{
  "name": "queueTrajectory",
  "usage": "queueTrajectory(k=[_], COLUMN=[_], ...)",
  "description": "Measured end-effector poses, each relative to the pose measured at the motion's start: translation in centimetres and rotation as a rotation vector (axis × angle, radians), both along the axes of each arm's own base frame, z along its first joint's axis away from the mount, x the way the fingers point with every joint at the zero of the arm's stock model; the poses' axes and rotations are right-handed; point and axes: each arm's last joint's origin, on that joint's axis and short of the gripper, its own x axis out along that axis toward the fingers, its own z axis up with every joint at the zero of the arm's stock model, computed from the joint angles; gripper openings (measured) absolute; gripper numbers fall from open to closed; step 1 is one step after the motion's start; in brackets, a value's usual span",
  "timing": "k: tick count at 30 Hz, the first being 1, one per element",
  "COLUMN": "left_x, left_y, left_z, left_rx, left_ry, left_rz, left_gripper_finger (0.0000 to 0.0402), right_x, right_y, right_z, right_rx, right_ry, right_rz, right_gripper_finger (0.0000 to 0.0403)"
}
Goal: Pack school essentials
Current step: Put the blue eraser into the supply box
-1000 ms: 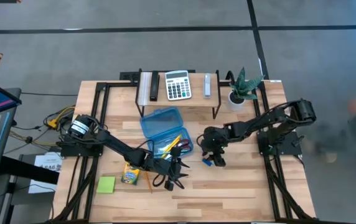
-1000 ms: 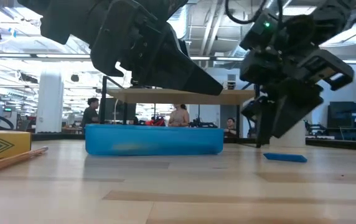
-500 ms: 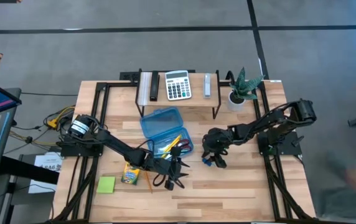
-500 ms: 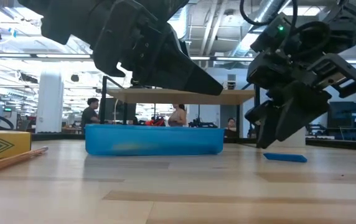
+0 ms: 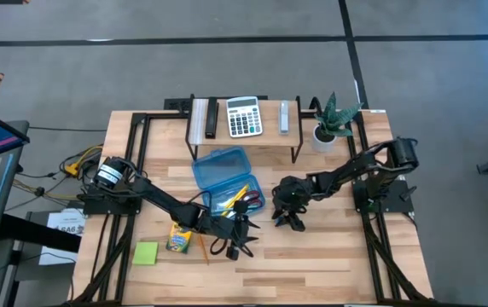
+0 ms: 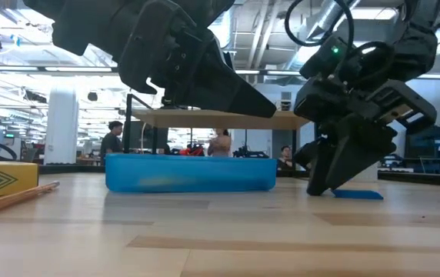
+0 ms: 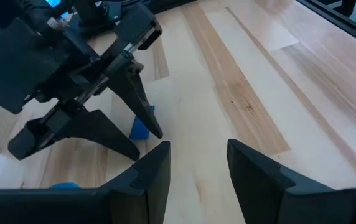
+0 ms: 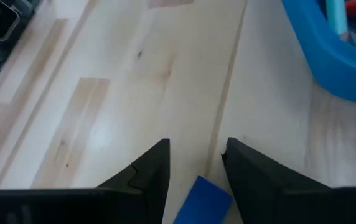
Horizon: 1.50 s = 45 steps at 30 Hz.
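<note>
Right pincer [image 6: 335, 188] released, fingers straddling the small blue eraser [image 8: 204, 200] flat on the bench [image 5: 329, 256], right of the blue case [image 5: 227, 181]. Left pincer [image 7: 198, 163] parted, empty, hovering nearby. Risk: eraser is thin and off-centre; closing could push it sideways or tips scrape wood.

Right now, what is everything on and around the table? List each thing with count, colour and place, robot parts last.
Plastic case: 1, translucent blue, open at table centre, pencils and pen inside.
Eraser: 1, blue, flat on the table right of the case.
Crayon box: 1, yellow-green, front left.
Sticky-note pad: 1, lime, front left.
Pencil: 1, orange, beside the crayon box.
Calculator: 1, grey-white, rear shelf.
Potted plant: 1, green, rear right.
Left gripper: open, front centre, holds nothing.
Right gripper: open, fingers straddling the eraser.
</note>
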Motion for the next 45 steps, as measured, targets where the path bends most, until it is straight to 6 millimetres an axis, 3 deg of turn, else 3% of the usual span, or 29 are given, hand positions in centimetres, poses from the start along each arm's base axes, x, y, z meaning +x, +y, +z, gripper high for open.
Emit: queueTrajectory(k=[7, 14, 20, 25, 34, 45], left_x=[0.0, 0.0, 0.0, 0.1, 0.2, 0.6], left_y=[0.0, 0.0, 0.0, -0.1, 0.2, 1.1], left_z=[0.0, 0.0, 0.1, 0.2, 0.3, 0.4], left_rx=[0.0, -0.007, -0.014, -0.008, 0.021, 0.054], left_ry=[0.003, 0.001, -0.008, -0.023, -0.029, -0.043], left_rz=[0.001, 0.002, -0.004, -0.011, -0.02, -0.037], left_gripper_finger=[0.0147, 0.0147, 0.0147, 0.0147, 0.0147, 0.0147], right_x=[-0.2, -1.0, -2.8, -3.9, -4.8, -7.6], right_y=[-0.3, -0.4, 0.4, 2.4, 5.8, 5.9], right_z=[0.8, 4.1, 5.6, 5.3, 5.0, 3.2], right_rx=[0.005, -0.034, -0.146, -0.223, -0.317, -0.164], right_ry=[-0.012, -0.075, 0.001, 0.083, 0.041, -0.167], right_rz=[-0.009, -0.047, -0.136, -0.187, -0.278, -0.427], right_gripper_finger=[0.0172, 0.0175, 0.0168, 0.0167, 0.0167, 0.0165])
